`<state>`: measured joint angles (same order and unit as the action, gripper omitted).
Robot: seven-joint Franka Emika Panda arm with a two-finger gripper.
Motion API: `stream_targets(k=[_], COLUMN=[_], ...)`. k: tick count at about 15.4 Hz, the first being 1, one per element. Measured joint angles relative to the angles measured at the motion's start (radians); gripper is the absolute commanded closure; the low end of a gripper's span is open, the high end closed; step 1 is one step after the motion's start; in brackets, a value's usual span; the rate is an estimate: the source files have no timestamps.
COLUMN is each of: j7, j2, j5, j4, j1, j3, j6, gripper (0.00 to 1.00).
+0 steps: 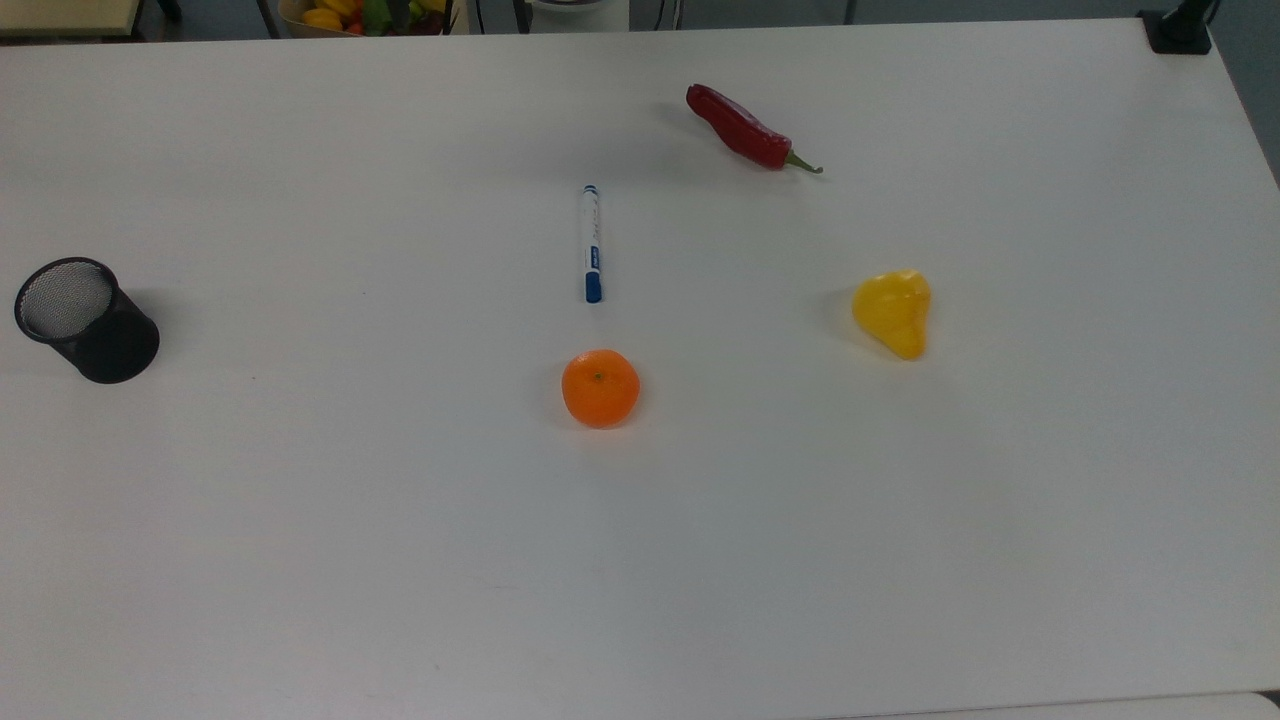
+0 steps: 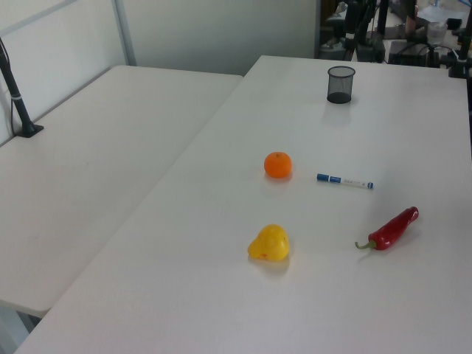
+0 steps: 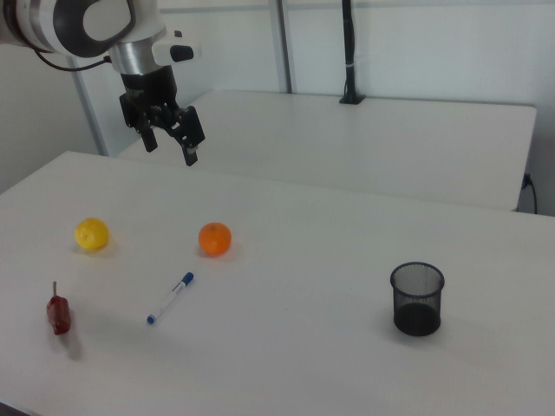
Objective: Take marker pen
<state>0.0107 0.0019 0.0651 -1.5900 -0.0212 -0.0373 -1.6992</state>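
Top view gave us the count: one marker pen [image 1: 592, 244], one orange [image 1: 600, 388], one red chilli [image 1: 745, 129], one yellow pepper [image 1: 893, 312] and one black mesh pen cup [image 1: 84, 319], all lying well apart on the white table [image 1: 300, 550]. The marker pen lay flat near the table's middle, blue cap toward the orange, nothing touching it or crowding it. Right view caught the gripper [image 3: 167, 143] hanging high above the table, fingers spread, holding nothing, well apart from the pen [image 3: 170, 297]. Left view put the pen [image 2: 345, 181] between the orange [image 2: 278, 164] and the chilli [image 2: 391, 229]. At the top view's upper edge, a container of coloured fruit [image 1: 365, 14] was cut off and hard to read.
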Motion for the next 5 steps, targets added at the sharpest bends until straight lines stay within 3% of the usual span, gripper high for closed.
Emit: stream_targets(k=[5], j7=[-0.009], j2=[-0.027], j5=[0.000], j4=[-0.040], j1=[-0.009], j3=[-0.007], j6=[-0.012], gripper=[0.00])
